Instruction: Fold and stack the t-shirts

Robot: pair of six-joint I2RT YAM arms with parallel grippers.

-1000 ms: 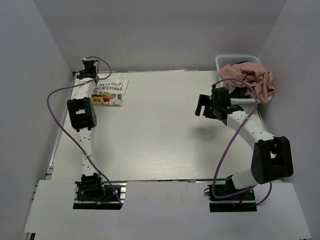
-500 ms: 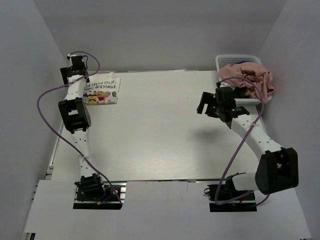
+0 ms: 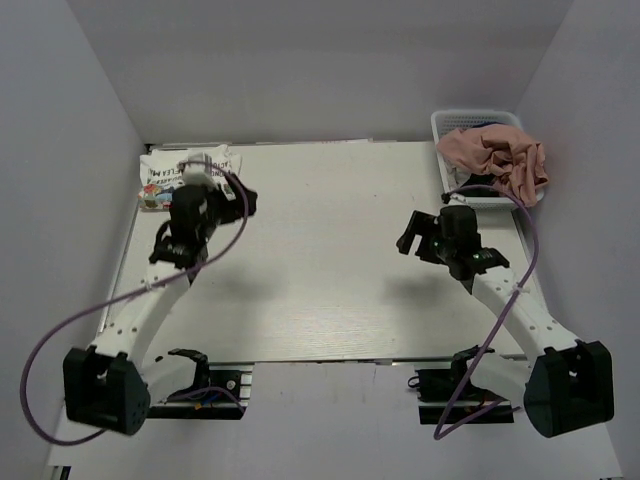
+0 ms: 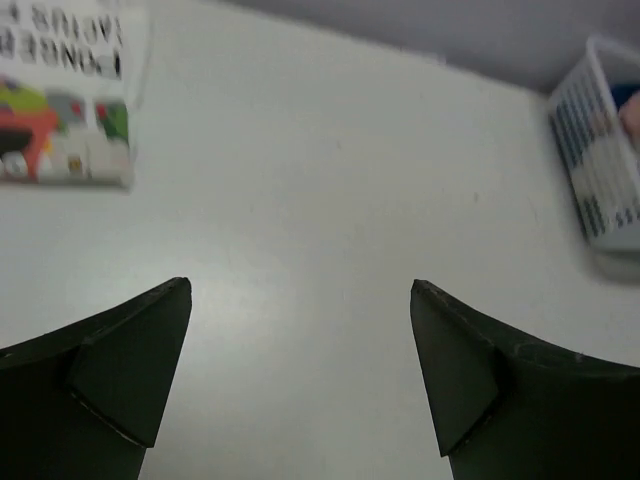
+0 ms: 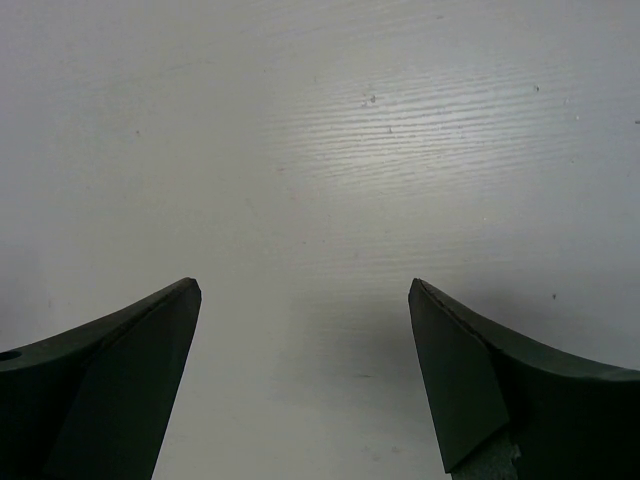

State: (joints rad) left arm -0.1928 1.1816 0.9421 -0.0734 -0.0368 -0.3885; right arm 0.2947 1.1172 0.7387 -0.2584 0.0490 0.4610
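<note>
The middle of the surface [image 3: 330,270] gives open room between the two arms; one folded white t-shirt [image 3: 155,185] lies in the far-left corner, just beyond the left arm; one mesh basket [image 3: 478,118] at the far-right edge holds a heap, pink t-shirt [image 3: 495,155] on top, the rest too hidden to count; left claw [image 4: 300,295] and right claw [image 5: 305,290] hover with fingers apart, empty.

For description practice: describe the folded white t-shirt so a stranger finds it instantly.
Look at the far left corner of the table. A folded white t-shirt lies there. Its dark lettering and colourful print set it apart from the pink shirt heaped in the basket.
</note>
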